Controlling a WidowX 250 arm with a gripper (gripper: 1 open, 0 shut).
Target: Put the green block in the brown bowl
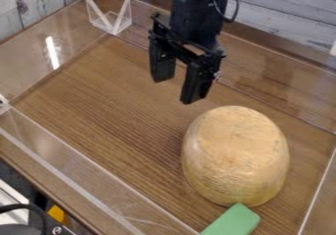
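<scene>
- While the end effector [179, 81] hangs over the middle of the desk [105, 101], its two black fingers [161, 64] point down and stand spread wide, with nothing between them.
- Fingers are clear of the wood surface; neither one touches any object.
- The black arm body [197, 13] rises from the end effector toward the top edge of the view, with a cable looping beside it.
- The brown bowl [237, 167] sits mouth-down as a speckled tan dome, to the lower right of the end effector and apart from it.
- The green block [239, 220] lies flat on the desk at the bottom edge of the view, just beside the near rim of the brown bowl; whether the two touch, cannot tell. Part of the block is cut off by the frame.
- Green block is outside the bowl, well apart from the end effector.
- Clear plastic walls [53, 42] border the wood-grain work area on the left, right and near sides.
- A small clear folded piece [108, 16] stands at the far left corner.
</scene>
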